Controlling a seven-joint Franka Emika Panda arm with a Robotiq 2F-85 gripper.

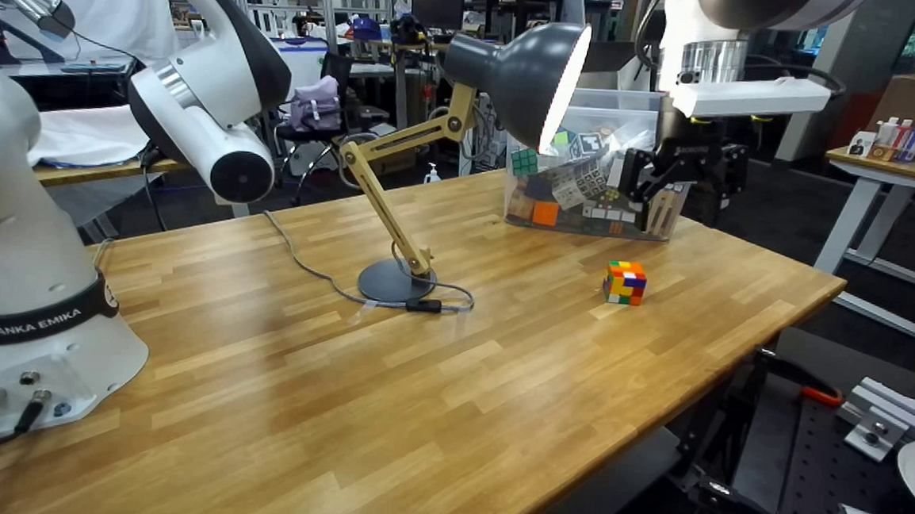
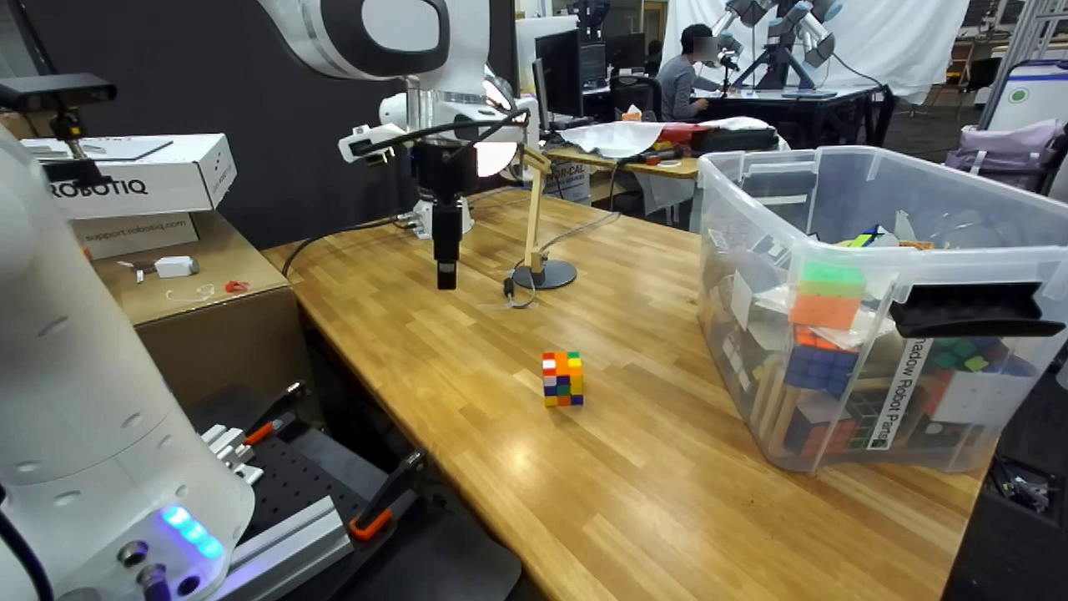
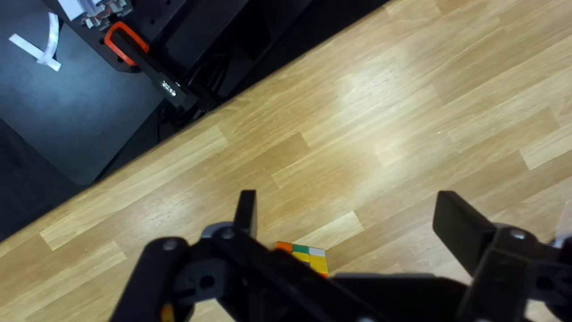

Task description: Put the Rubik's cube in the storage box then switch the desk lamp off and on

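Observation:
The small Rubik's cube (image 1: 625, 283) stands on the wooden table; it also shows in an exterior view (image 2: 563, 380). In the wrist view the cube (image 3: 313, 256) is partly hidden behind my gripper's body. My gripper (image 3: 346, 201) is open and empty, above the table and apart from the cube; both exterior views show it raised (image 1: 682, 199) (image 2: 446, 271). The clear storage box (image 2: 959, 265) holds mixed puzzles and stands beyond the cube in an exterior view (image 1: 609, 119). The desk lamp (image 1: 516, 74) has a bright, lit head; its base shows in an exterior view (image 2: 552, 275).
The lamp's cable has a black inline switch (image 1: 423, 306) lying by its base. A white robot arm (image 1: 52, 256) stands at one table end. A black cart with orange-handled clamps (image 3: 127, 44) adjoins the table edge. Cardboard and white boxes (image 2: 125, 175) stand beyond the table.

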